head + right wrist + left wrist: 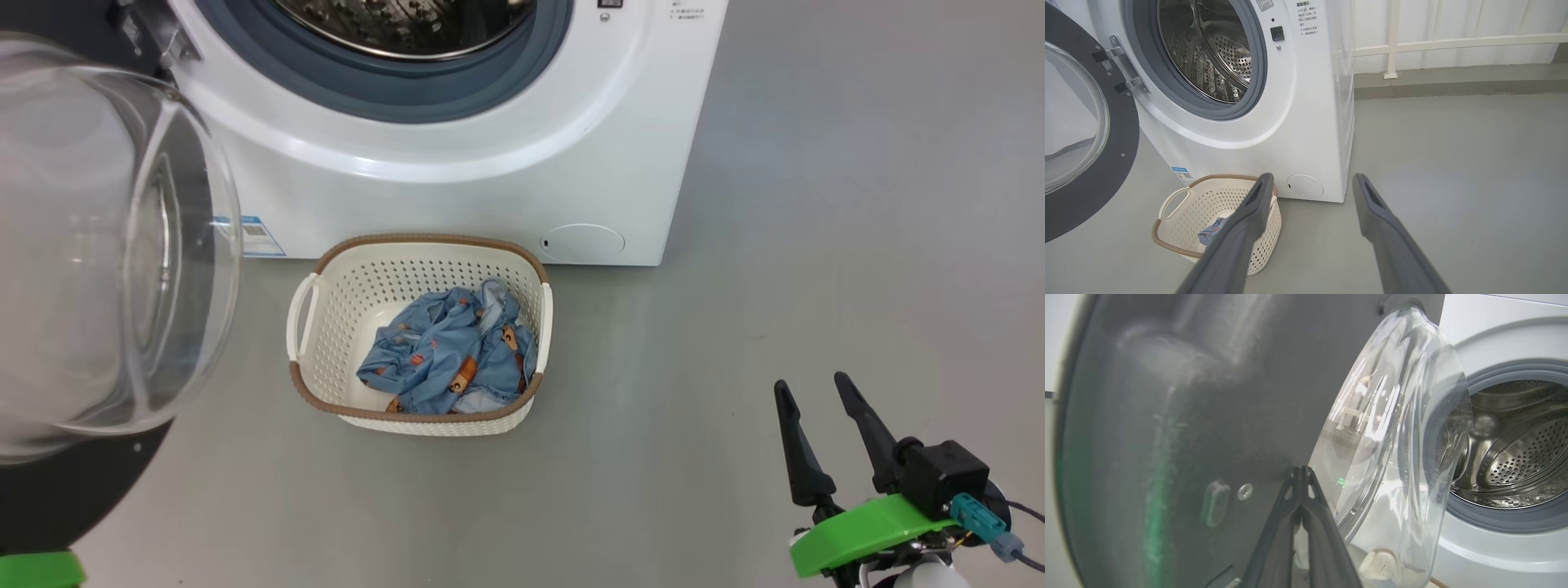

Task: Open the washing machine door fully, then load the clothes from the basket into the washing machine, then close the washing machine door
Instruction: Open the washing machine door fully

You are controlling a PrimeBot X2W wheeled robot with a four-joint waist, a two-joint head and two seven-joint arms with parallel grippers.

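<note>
Basket (424, 238) with clothes (445, 351) well left of right hand (810, 380), released, empty; left hand (1301, 470) clenched empty beside door (1167, 416).

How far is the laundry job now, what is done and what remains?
Done: the washing machine door stands swung wide, the drum exposed. In hand: the left gripper, shut, is by the door's inner face; the right gripper is open and empty. Left: the clothes lie in the basket; loading and closing remain.

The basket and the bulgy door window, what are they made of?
The basket looks like matte cream plastic: moulded rows of holes, brown woven-look rim. The door window seems clear glass or plastic: see-through, with shiny reflections.
</note>
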